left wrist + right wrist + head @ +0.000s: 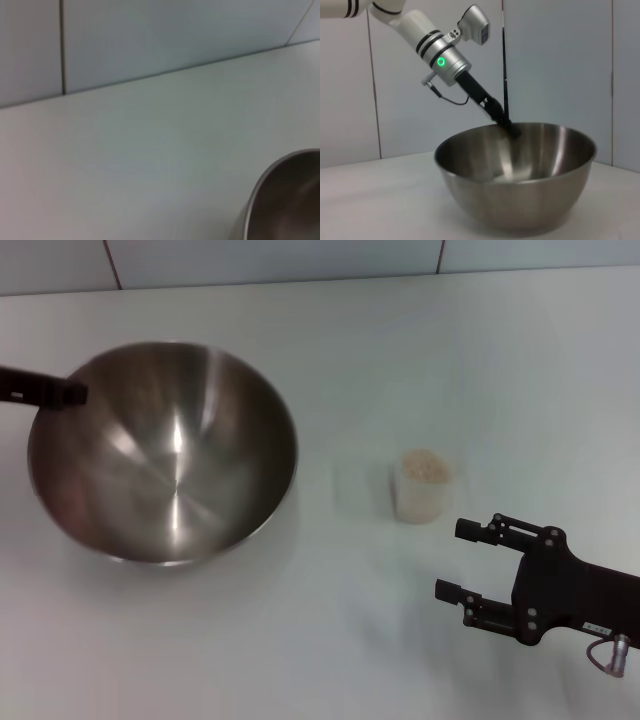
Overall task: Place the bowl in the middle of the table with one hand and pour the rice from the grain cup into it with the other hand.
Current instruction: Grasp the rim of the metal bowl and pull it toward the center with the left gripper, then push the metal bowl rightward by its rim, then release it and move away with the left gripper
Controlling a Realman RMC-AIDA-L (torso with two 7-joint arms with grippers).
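My left gripper [72, 393] has the far-left rim of the stainless-steel bowl [165, 455] pinched between its closed fingers; the right wrist view shows the black finger reaching down over the rim on the side away from that camera. The bowl rests on the white table [480, 350], left of centre and looking slightly tipped toward my right. My right gripper [458, 560] hovers low at the near right, fingers spread wide and holding nothing, pointing toward the grain cup [421, 487], which stands upright just ahead of it and apart from the bowl.

I judge the bowl placement not yet finished, so the step now is moving the bowl toward the middle with my left gripper. To take the cup well after that I should bring the open fingers level on both sides of the cup's straight wall, around mid-height, and close gently, since thin clear plastic will likely flex and could slip. I want the bowl flat and steady before I tilt anything over it.

The bowl's shiny inside is bare, no grains in it. The cup holds the rice [424, 466], a pale heap reaching up near its brim, so a quick lift may spill
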